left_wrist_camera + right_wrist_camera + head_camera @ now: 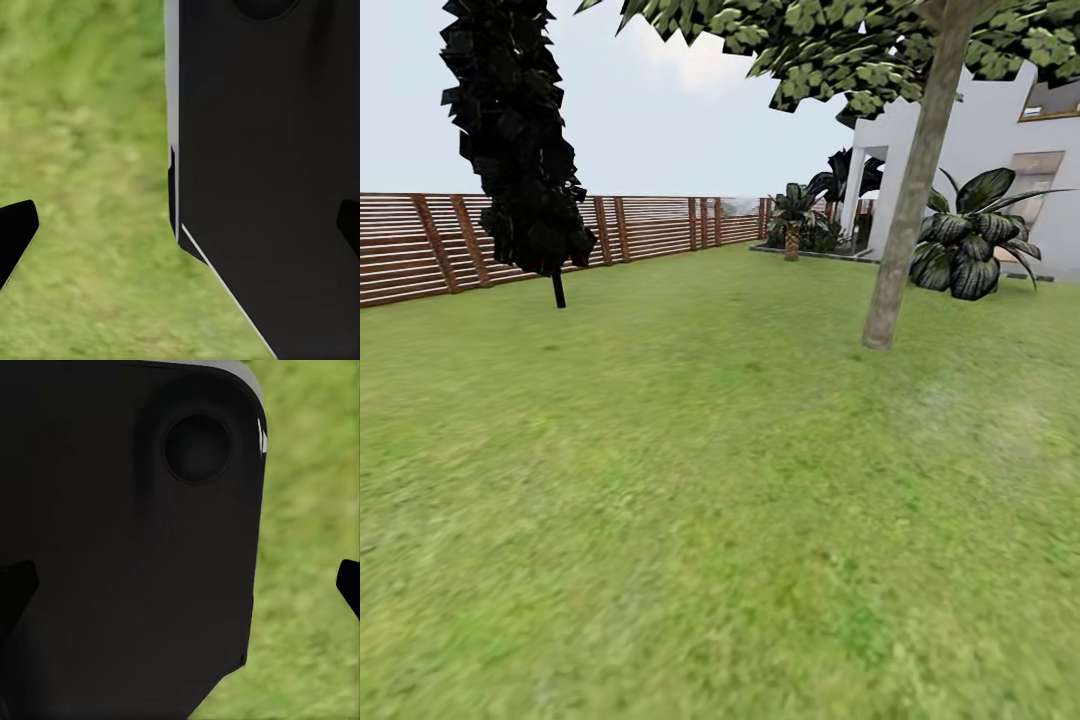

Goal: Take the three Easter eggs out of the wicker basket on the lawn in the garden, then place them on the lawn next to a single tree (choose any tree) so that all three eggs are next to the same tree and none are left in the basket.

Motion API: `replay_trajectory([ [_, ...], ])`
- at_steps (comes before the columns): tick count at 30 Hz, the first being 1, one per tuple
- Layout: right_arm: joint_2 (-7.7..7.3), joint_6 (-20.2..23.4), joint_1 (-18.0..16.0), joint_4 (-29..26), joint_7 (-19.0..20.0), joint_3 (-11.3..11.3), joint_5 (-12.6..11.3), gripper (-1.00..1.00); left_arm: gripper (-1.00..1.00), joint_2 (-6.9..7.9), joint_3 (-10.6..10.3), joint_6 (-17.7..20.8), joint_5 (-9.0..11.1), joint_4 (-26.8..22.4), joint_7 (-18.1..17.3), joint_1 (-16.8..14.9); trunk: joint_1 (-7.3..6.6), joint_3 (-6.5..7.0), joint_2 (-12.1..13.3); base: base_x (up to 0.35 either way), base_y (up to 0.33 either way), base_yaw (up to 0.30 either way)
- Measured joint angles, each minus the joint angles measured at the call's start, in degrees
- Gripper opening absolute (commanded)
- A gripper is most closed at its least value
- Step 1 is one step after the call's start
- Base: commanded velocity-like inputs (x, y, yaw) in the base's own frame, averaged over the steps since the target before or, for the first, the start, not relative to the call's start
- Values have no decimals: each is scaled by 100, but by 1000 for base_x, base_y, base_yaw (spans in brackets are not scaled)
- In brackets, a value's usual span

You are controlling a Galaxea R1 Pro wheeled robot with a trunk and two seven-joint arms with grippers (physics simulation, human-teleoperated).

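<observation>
Across the head view, from 3 o'clock round to 9 o'clock, the lawn [690, 480] is spread as flat, short green grass. At about 1 o'clock a bare grey trunk, the tree [908, 200], is seen leaning slightly, its foot set in the grass. At 11 o'clock a dark narrow conifer [515, 130] is shown on a thin stem, with the brown slatted fence [420, 245] running behind it towards 12 o'clock. A short palm [792, 222] is placed near 12 o'clock, a broad-leaved shrub [970, 240] at 2 o'clock, and the white house wall [1000, 150] behind both.

In the left wrist view the left gripper [180, 225] is marked by two dark fingertips [15, 229] at the frame edges, held wide apart with nothing between; a dark robot body panel [270, 180] and blurred grass lie beyond. In the right wrist view the jaws of the right gripper [180, 581] are likewise released, before a dark housing [127, 547] with a round recess
</observation>
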Motion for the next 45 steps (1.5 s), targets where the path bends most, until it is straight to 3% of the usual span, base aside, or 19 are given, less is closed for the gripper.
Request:
replay_trajectory([
  [45, 0, 0, 0, 0, 0, 1, 3, 100, 100, 0, 0, 0, 0, 0, 2, 0, 0, 0, 0, 324, 107, 0],
])
